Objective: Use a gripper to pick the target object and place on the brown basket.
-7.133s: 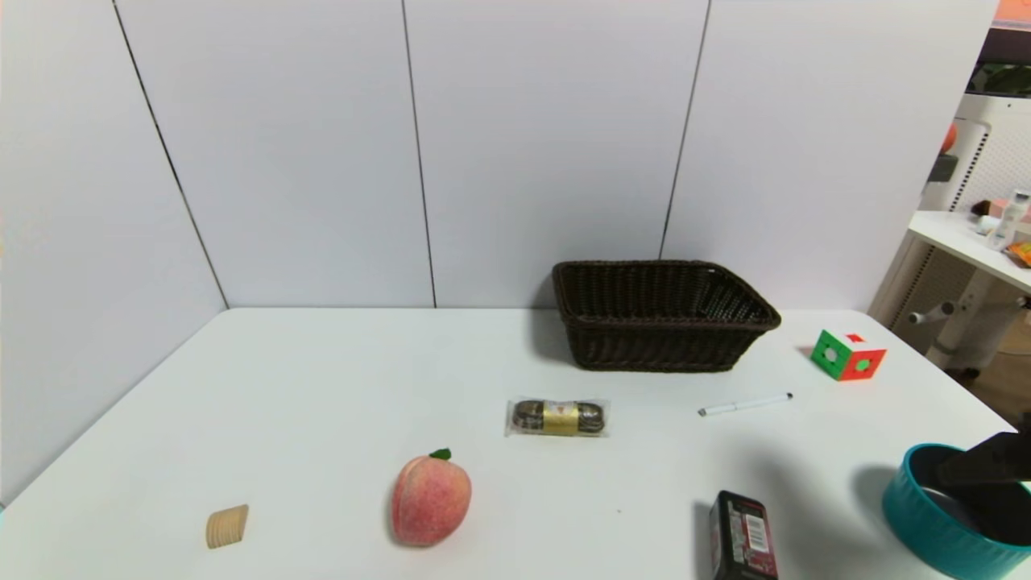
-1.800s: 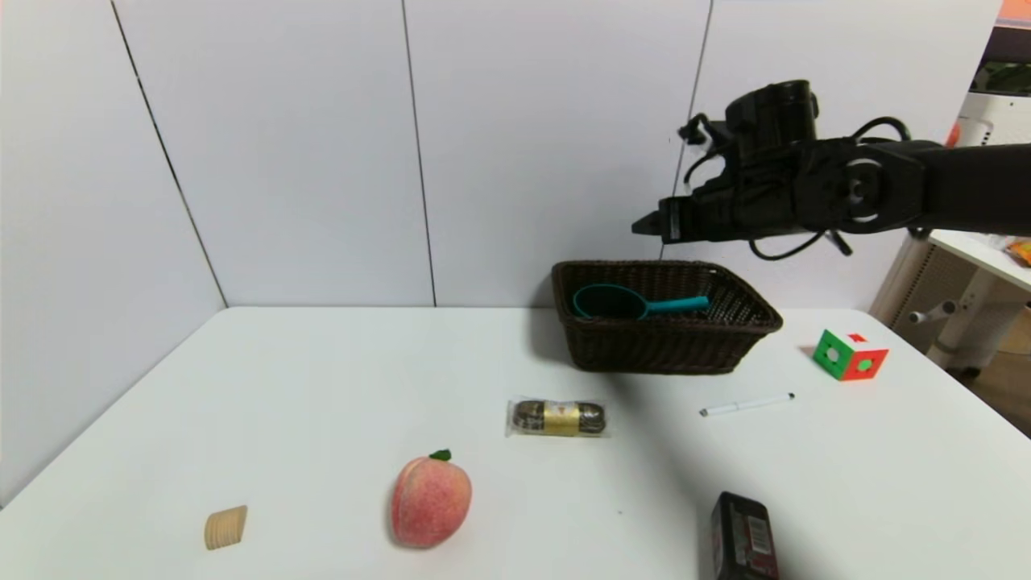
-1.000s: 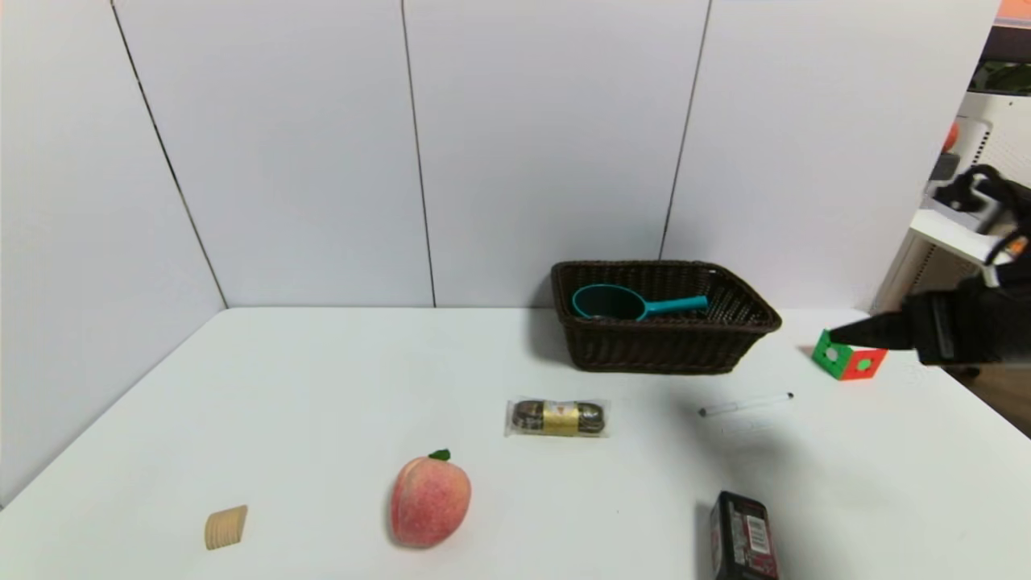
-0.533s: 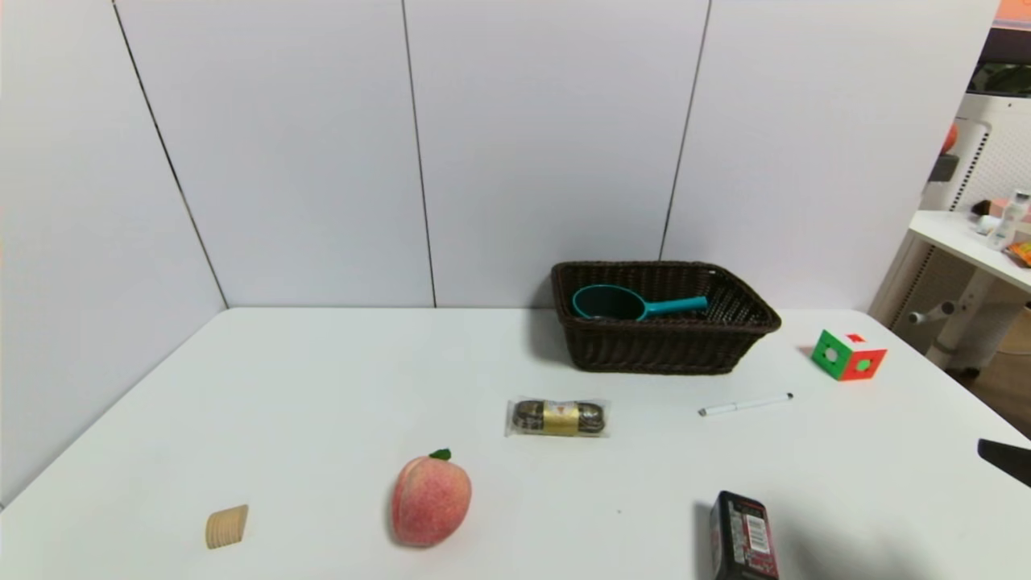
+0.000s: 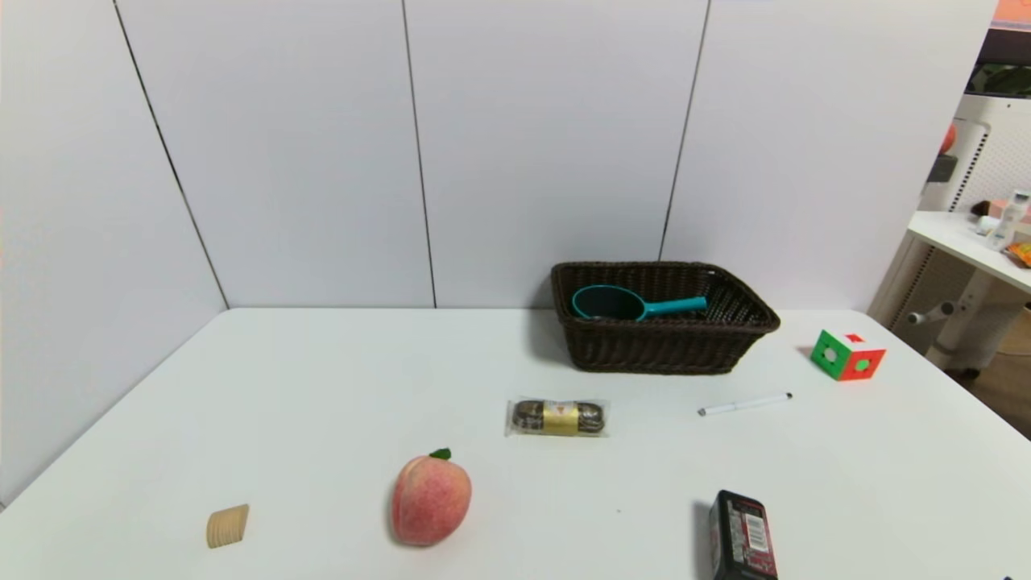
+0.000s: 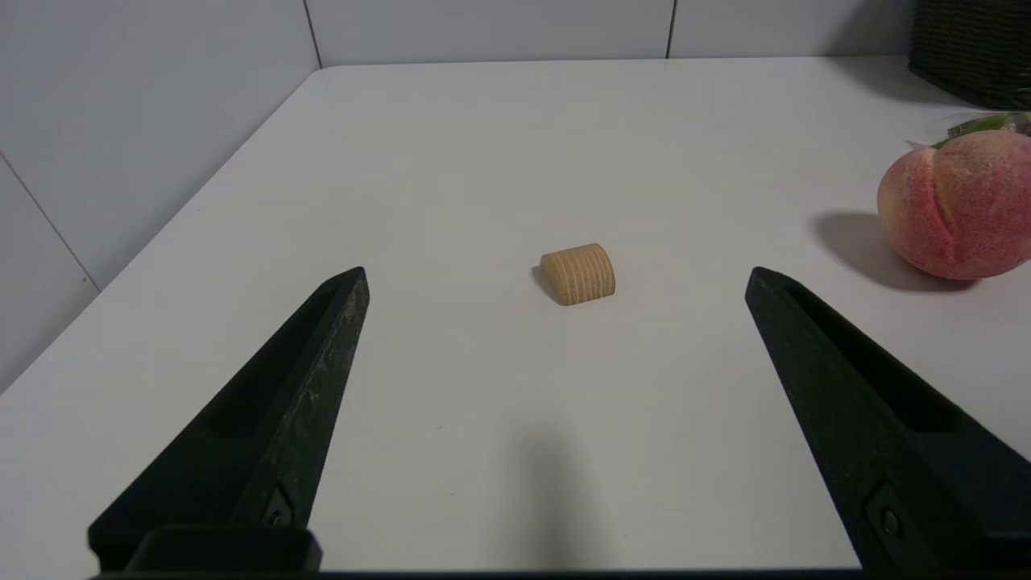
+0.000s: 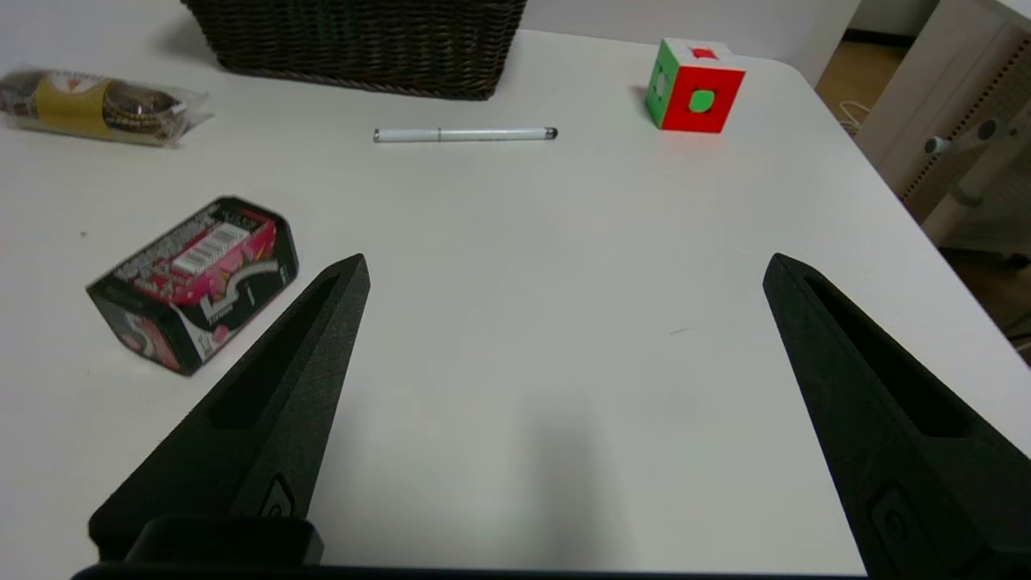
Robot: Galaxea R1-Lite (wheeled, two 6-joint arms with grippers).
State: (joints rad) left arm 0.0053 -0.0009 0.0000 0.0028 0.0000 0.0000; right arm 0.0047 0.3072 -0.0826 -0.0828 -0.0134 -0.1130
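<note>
The teal pan [image 5: 620, 303] with its dark inside lies inside the brown basket [image 5: 668, 346] at the back of the table, handle pointing right. Neither arm shows in the head view. My right gripper [image 7: 564, 270] is open and empty, low over the bare table at the front right, with the basket's wall [image 7: 354, 36] far ahead of it. My left gripper [image 6: 556, 274] is open and empty over the front left of the table.
On the white table: a peach [image 5: 430, 499], a small wooden block [image 5: 227, 526], a wrapped snack [image 5: 557, 417], a white pen [image 5: 745, 404], a red-green cube [image 5: 847, 354] and a dark box [image 5: 743, 536]. A side table stands off to the right.
The pan, earlier held by my right gripper at the front right, now lies in the basket. My right arm let go, drew back to the front right and left the head view.
</note>
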